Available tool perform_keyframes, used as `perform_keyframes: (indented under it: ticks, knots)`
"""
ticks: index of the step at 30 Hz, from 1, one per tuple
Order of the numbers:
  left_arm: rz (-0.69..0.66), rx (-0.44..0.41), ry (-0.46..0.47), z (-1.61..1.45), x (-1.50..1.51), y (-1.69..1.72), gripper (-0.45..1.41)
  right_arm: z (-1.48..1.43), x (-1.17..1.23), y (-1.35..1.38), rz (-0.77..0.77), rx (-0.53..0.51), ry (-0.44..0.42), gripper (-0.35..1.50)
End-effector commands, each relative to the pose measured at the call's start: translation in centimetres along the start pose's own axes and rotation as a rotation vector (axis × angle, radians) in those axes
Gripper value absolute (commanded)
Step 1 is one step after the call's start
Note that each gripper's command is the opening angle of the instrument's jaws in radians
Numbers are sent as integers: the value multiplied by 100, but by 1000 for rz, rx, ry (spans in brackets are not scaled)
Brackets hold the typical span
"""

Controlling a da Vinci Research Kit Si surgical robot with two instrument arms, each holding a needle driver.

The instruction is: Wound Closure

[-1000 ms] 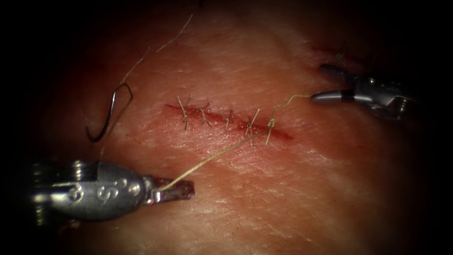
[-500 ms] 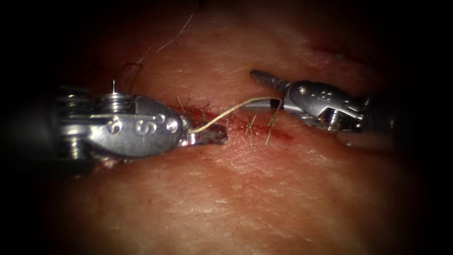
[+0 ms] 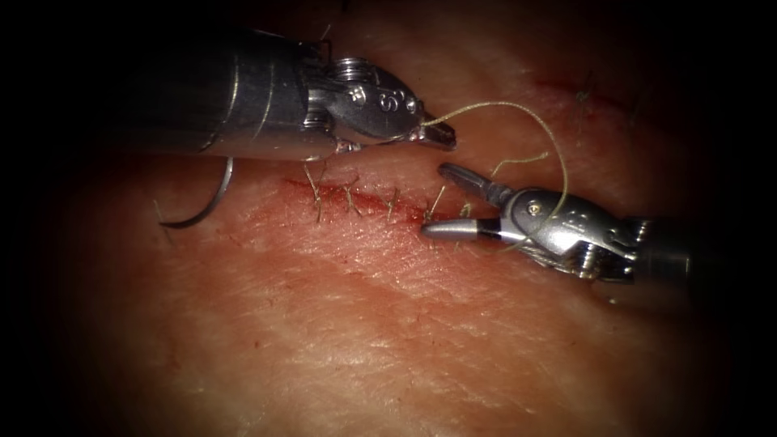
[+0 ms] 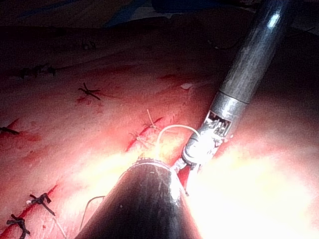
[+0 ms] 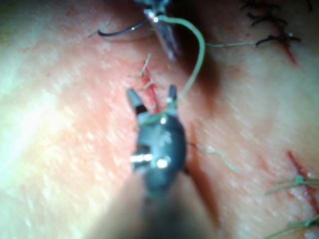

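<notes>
My left tool (image 3: 441,138) reaches in above the cut (image 3: 356,198), its jaws shut on the thread (image 3: 518,107). From there the thread arcs up, curves round and drops across the wrist of my right tool (image 3: 435,200). That tool lies over the cut's right end, jaws open, nothing between them. The curved needle (image 3: 206,212) rests free on the tissue left of the cut, its top hidden behind the left shaft. In the right wrist view the open right tool (image 5: 152,97) has the thread (image 5: 201,55) draped over it, and the left tool's jaws (image 5: 164,31) pinch the thread's other end.
Several finished stitches (image 3: 350,197) cross the cut, with red fluid along it. A short thread tail (image 3: 522,159) stands by the right tool. Other stitched cuts (image 4: 88,91) mark the tissue farther off. A loose strand (image 5: 219,153) lies beside the right tool.
The left tool has swung from lower left up and over the cut, carrying the thread. The right tool came in to the cut's right end, and the thread now loops over its wrist.
</notes>
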Motion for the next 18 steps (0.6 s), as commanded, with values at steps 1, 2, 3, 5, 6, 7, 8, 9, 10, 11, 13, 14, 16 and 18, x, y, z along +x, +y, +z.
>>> perform_keyframes:
  ticks: [1,2,3,5,6,7,8,9,10,11,13,14,16,18]
  knots:
    - [-1,-3,-3,13,-1,-2,-45,4,-6,-3,2,0,11,98]
    - [3,-4,-7,22,-4,-4,-45,3,-6,-3,2,-2,19,98]
    - [11,-10,-15,34,-10,-5,-45,0,-6,-4,2,-1,31,98]
    - [17,-13,-24,53,-20,-8,-45,-8,-5,-5,3,-1,54,98]
    - [15,-17,-28,60,-24,-9,-45,-10,-5,-5,3,-1,60,98]
    - [15,-19,-32,72,-29,-9,-45,-15,-5,-6,10,-2,77,98]
    - [18,-22,-36,81,-32,-9,-45,-17,-4,-6,17,-4,88,98]
    - [20,-25,-34,87,-34,-9,-45,-18,-4,-5,18,-6,97,98]
    - [25,-30,-40,100,-38,-8,-45,-21,-2,-4,32,-13,125,98]
    - [21,-36,-40,108,-40,-7,-45,-21,-1,-4,33,-17,138,96]
    - [22,-40,-40,122,-42,-4,-45,-23,1,-3,37,-21,155,96]
    - [23,-42,-42,125,-42,-2,-45,-23,2,-2,38,-23,160,94]
    - [26,-41,-42,130,-42,0,-45,-23,4,-2,40,-27,171,94]
    - [29,-41,-41,133,-42,1,-45,-23,8,1,44,-36,192,94]
